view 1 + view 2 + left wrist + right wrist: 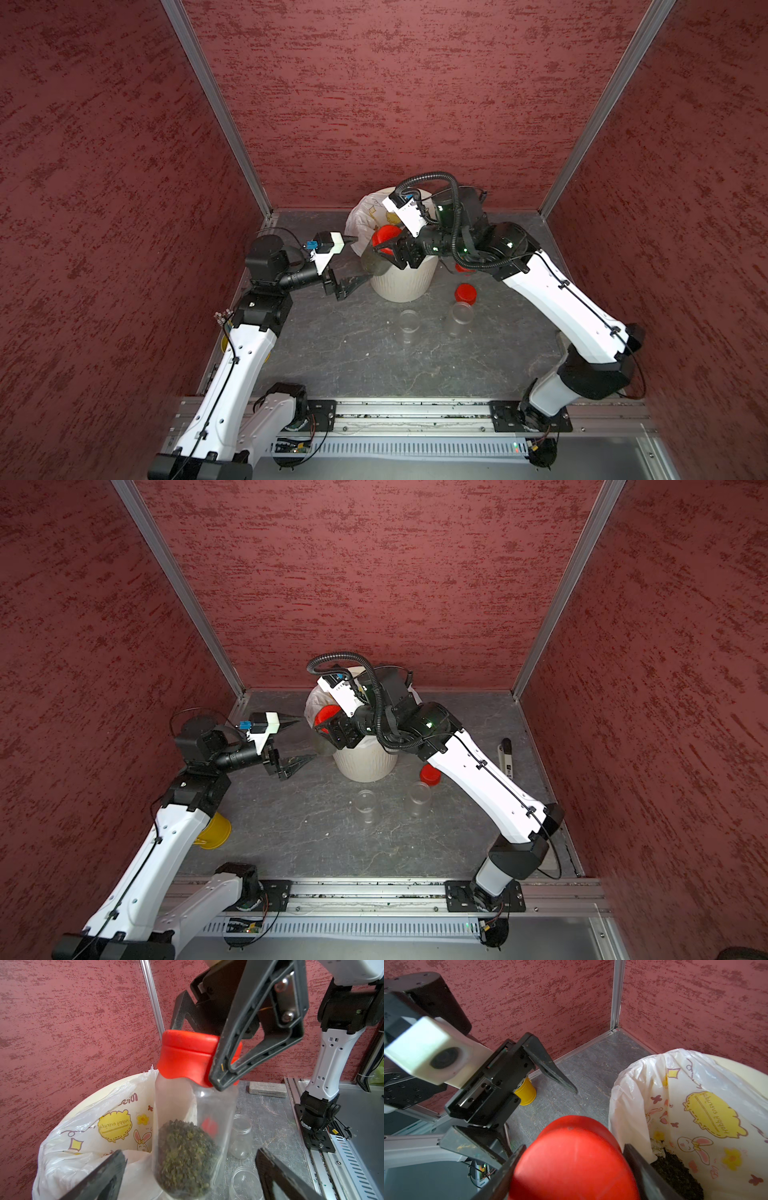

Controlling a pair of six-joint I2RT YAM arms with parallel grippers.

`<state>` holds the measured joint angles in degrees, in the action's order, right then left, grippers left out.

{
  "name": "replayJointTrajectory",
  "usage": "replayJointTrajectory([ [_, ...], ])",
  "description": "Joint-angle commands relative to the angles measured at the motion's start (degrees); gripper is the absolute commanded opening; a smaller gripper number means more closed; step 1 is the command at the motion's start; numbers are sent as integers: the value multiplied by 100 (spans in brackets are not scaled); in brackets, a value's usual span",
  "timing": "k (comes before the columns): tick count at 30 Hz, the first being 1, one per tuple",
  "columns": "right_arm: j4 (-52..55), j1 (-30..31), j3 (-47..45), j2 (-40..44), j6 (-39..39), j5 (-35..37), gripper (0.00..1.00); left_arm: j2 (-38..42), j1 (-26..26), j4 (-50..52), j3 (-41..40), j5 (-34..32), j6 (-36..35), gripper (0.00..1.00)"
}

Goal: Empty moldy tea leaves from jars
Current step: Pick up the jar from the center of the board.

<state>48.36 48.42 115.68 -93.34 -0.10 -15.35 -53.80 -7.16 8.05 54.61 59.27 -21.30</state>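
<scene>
**Capped Jar Held at Bin Rim**

The capped jar [176, 1101] was a small clear cylinder of smooth plastic with a round bright red cap [187, 1057]. It hung over the rim of the cream ribbed bin [403, 286], on the left-arm side. The bin was lined with a thin white printed bag [83, 1136].

The right hand [382, 243] was clamped on the red cap, one finger on each side. The jar's long axis was tilted, with the cap end up and the base end down, pointing at the left hand [355, 261]. The left hand was spread wide and held nothing.

Dark olive-brown crumbly tea leaves [187, 1157] were heaped at the base end. More lay in the bag.

Jars counted: three. Two were uncapped and stood upright on the grey veined worktop [353, 361]: the first empty jar [409, 322] and the second empty jar [460, 318]. A loose red cap [466, 294] lay just beside the second.
</scene>
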Motion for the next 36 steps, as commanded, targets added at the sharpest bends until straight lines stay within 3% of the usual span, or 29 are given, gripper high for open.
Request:
replayJointTrajectory([
  [1, -134, -28, 169, -24, -122, -416, 34, -76, -159, -228, -56, -376, -182, 98],
  [23, -439, -17, 107, -10, -53, -972, 31, -328, -356, -898, -210, -609, -49, 95],
  [36, -516, -9, 5, -10, -25, -988, 30, -570, -399, -906, -29, -707, -78, 87],
])
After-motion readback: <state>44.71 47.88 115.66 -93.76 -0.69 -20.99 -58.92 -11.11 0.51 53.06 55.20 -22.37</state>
